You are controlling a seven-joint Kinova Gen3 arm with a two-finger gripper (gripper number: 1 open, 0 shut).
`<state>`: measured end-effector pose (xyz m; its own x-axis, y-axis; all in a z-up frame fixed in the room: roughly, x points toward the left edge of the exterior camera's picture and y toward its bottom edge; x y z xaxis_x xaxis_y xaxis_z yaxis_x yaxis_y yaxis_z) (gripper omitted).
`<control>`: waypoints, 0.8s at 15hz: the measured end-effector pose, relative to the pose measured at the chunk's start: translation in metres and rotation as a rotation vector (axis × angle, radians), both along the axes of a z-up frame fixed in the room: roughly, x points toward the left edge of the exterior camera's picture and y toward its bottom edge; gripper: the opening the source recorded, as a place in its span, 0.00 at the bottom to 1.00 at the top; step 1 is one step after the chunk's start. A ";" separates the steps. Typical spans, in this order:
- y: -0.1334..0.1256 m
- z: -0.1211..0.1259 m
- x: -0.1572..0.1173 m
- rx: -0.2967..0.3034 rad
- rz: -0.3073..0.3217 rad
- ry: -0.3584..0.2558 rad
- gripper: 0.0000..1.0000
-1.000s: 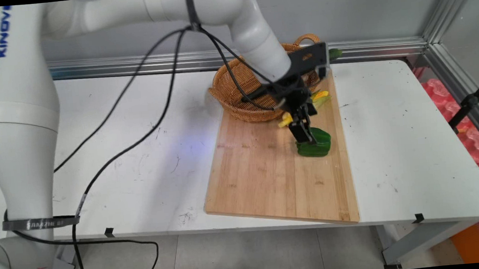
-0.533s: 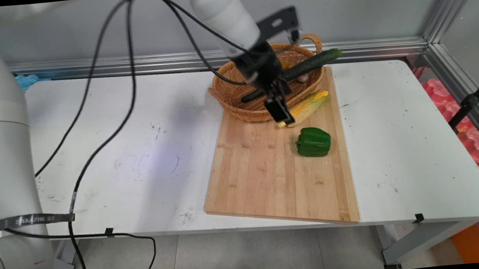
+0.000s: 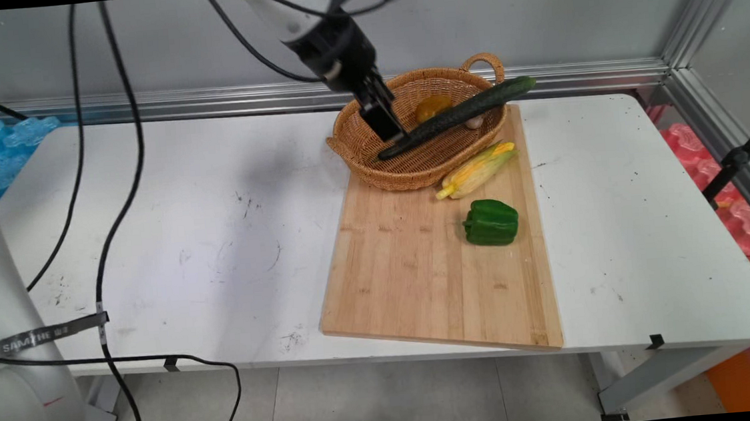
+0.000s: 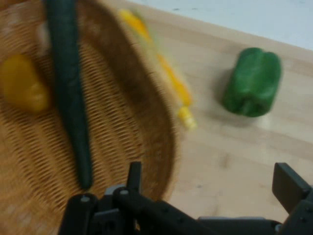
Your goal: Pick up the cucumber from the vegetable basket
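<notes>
**Gripper empty, up over basket**

Gripper w/ fingers spread apart, nothing between them, above the wicker basket's left part. Cucumber lies across basket, tip past the rim; yellow veg inside. Corn & green pepper on cutting board, just beside basket.

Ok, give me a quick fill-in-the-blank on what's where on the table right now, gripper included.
1. The green pepper lies on the wooden ____.
2. The long cucumber rests across the ____, one end poking over its rim.
3. Between the basket and the pepper lies an ear of ____.
4. The gripper hangs over the basket with its fingers ____ and nothing between them.

Missing words: board; basket; corn; open
</notes>
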<state>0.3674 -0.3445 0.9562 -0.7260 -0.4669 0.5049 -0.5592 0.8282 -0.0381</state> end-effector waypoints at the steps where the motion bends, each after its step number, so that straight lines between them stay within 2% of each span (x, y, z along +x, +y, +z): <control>1: 0.001 0.004 0.008 -0.005 0.036 0.002 1.00; 5: -0.005 0.013 0.032 -0.044 0.183 0.020 1.00; 8: -0.018 0.010 0.040 -0.072 0.244 0.028 1.00; 12: -0.043 -0.006 0.039 -0.100 0.275 0.032 1.00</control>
<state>0.4063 -0.3875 0.9502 -0.5615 -0.5912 0.5790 -0.7647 0.6381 -0.0900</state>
